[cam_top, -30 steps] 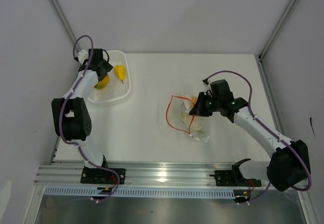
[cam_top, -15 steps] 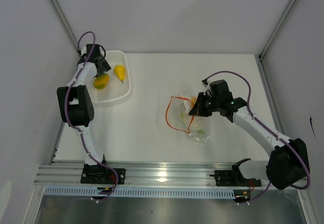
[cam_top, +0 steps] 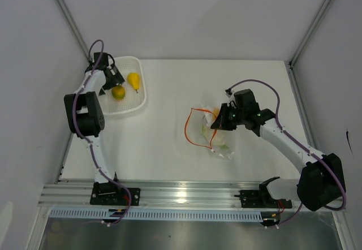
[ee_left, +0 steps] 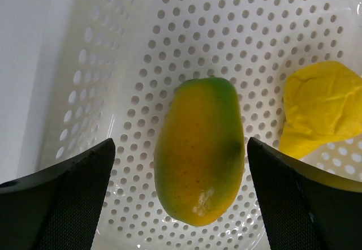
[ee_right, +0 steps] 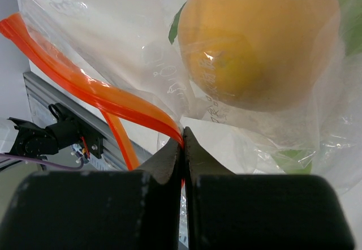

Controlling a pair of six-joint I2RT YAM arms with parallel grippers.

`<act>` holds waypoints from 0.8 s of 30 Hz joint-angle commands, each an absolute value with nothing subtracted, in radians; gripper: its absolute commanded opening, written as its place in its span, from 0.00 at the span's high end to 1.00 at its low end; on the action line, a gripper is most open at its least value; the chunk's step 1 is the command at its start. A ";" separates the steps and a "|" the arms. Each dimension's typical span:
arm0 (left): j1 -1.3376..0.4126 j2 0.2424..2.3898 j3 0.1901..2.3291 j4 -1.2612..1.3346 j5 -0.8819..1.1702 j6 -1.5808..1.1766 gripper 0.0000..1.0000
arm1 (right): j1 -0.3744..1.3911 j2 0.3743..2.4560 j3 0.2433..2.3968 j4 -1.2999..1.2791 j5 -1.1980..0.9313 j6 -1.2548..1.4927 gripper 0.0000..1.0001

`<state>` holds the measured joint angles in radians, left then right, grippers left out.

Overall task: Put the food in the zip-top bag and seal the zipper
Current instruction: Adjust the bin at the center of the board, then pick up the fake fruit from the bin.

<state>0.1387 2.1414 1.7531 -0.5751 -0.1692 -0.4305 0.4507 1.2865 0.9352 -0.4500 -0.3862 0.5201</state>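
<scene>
A yellow-green fruit [ee_left: 199, 148] lies in the white mesh basket [ee_left: 96, 80] between the fingers of my open left gripper [ee_left: 180, 193]; it also shows in the top view [cam_top: 118, 92]. A yellow pear-shaped fruit [ee_left: 321, 106] lies to its right in the basket, also in the top view [cam_top: 133, 80]. The clear zip-top bag [cam_top: 215, 131] lies mid-table with its orange-red zipper [cam_top: 190, 126] open. An orange round fruit [ee_right: 260, 41] sits inside it. My right gripper [ee_right: 183, 134] is shut on the zipper strip [ee_right: 102, 94] at the bag's mouth.
The white mesh basket [cam_top: 141, 100] stands at the far left of the table, against the left wall. Something green [ee_right: 294, 158] shows inside the bag under the orange fruit. The aluminium rail [cam_top: 181, 196] runs along the near edge.
My left gripper has come down over the basket, and the yellow-green fruit now lies between its open fingers. The right gripper and the bag have barely moved.
</scene>
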 commanded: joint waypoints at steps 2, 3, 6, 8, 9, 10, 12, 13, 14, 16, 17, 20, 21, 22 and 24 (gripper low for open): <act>0.143 2.141 1.804 -0.575 -0.117 -0.399 0.00 | 0.457 1.290 0.931 -0.425 -0.388 0.518 1.00; 0.143 2.143 1.809 -0.575 -0.109 -0.397 0.00 | 0.457 1.290 0.931 -0.423 -0.390 0.522 1.00; 0.141 2.140 1.795 -0.560 -0.057 -0.393 0.01 | 0.457 1.290 0.930 -0.422 -0.391 0.525 1.00; 0.140 2.138 1.783 -0.560 -0.031 -0.400 0.00 | 0.459 1.292 0.930 -0.423 -0.393 0.525 1.00; 0.140 2.140 1.786 -0.569 -0.029 -0.406 0.00 | 0.457 1.292 0.930 -0.423 -0.391 0.525 1.00; 0.140 2.140 1.784 -0.575 -0.029 -0.420 0.01 | 0.459 1.289 0.930 -0.425 -0.390 0.525 1.00; 0.140 2.134 1.781 -0.595 -0.034 -0.439 0.01 | 0.460 1.285 0.931 -0.429 -0.387 0.525 1.00; 0.140 2.129 1.773 -0.603 -0.038 -0.469 0.00 | 0.460 1.282 0.931 -0.428 -0.385 0.525 1.00; 0.140 2.126 1.766 -0.609 -0.040 -0.483 0.01 | 0.459 1.284 0.931 -0.428 -0.385 0.525 1.00; 0.140 2.114 1.752 -0.620 -0.035 -0.530 0.01 | 0.460 1.284 0.931 -0.429 -0.385 0.525 1.00; 0.140 2.111 1.747 -0.624 -0.032 -0.546 0.01 | 0.460 1.282 0.931 -0.430 -0.387 0.523 1.00; 0.140 2.117 1.743 -0.637 -0.020 -0.581 0.01 | 0.460 1.279 0.930 -0.431 -0.387 0.525 1.00; 0.140 2.124 1.765 -0.652 -0.021 -0.586 0.00 | 0.460 1.275 0.930 -0.431 -0.387 0.523 1.00; 0.140 2.134 1.778 -0.669 -0.031 -0.594 0.00 | 0.459 1.273 0.930 -0.436 -0.385 0.522 1.00; 0.140 2.164 1.810 -0.707 -0.040 -0.601 0.00 | 0.460 1.267 0.933 -0.443 -0.379 0.519 1.00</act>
<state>0.1390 2.1418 1.7515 -0.6544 -0.0429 -0.5526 0.4545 1.2865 0.9348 -0.4435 -0.3859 0.5236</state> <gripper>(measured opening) 0.995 0.003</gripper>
